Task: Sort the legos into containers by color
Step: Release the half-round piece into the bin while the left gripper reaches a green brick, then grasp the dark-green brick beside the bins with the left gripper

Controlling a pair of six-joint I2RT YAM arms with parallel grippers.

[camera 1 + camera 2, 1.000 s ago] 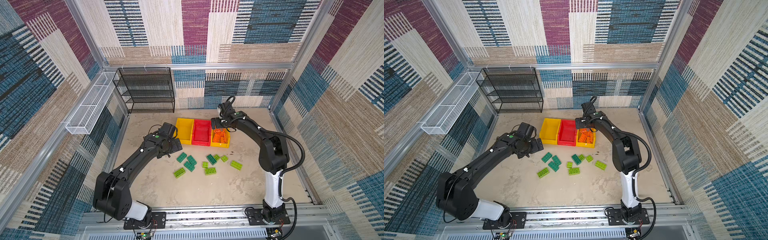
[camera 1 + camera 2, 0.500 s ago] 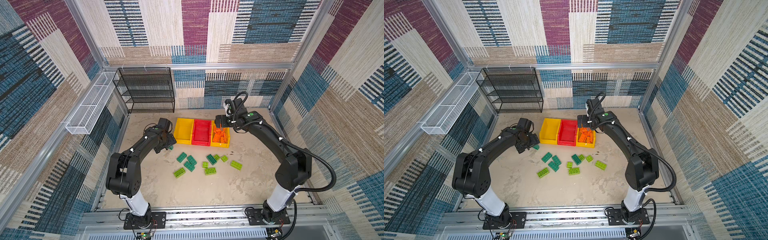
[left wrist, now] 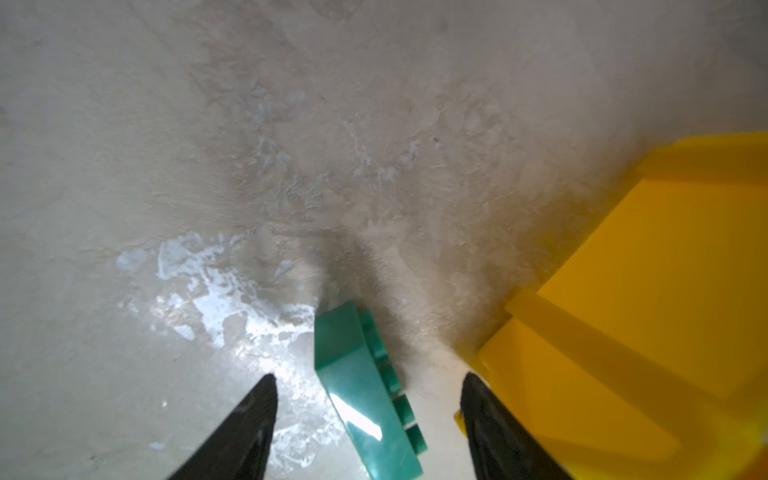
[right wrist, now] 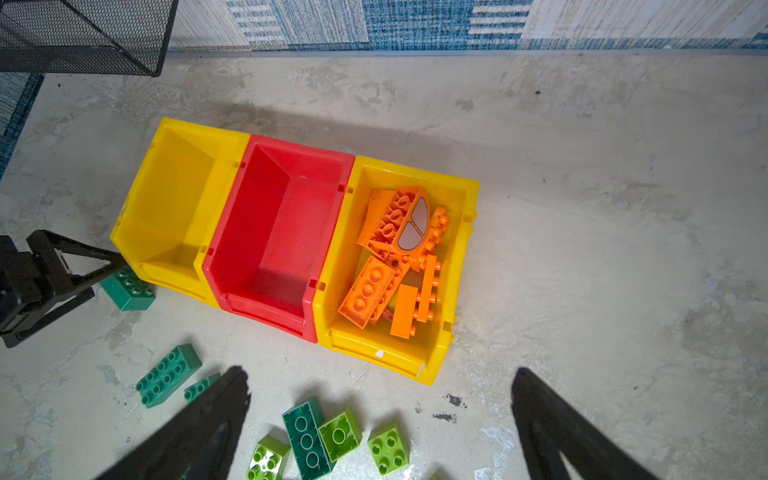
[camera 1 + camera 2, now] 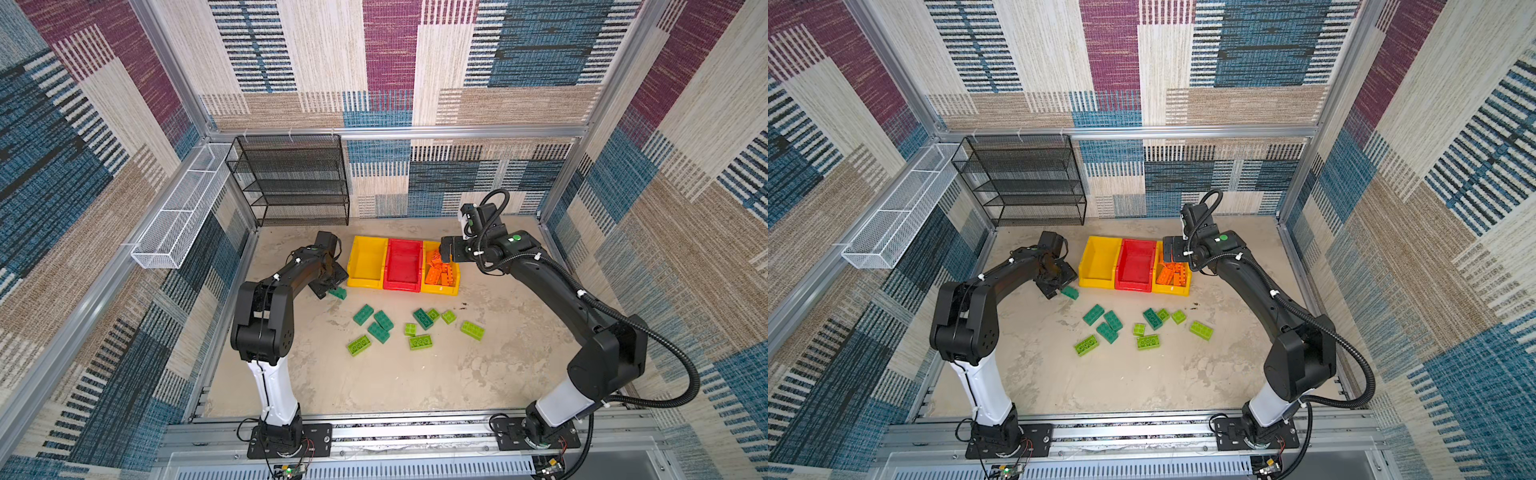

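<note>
My left fingers (image 3: 249,424) stand spread astride a teal brick (image 3: 361,386), my right fingers (image 4: 208,428) spread too; next I must pinch and lift it.

Your left arm (image 5: 266,307) and right arm (image 5: 606,353) are black, with white lower links (image 5: 274,390) and bolted black bases (image 5: 286,440). A ribbed hose (image 5: 697,376) loops along the right. The left gripper (image 3: 369,376) and right gripper (image 4: 379,370) have tapered black fingers (image 3: 249,424).
</note>
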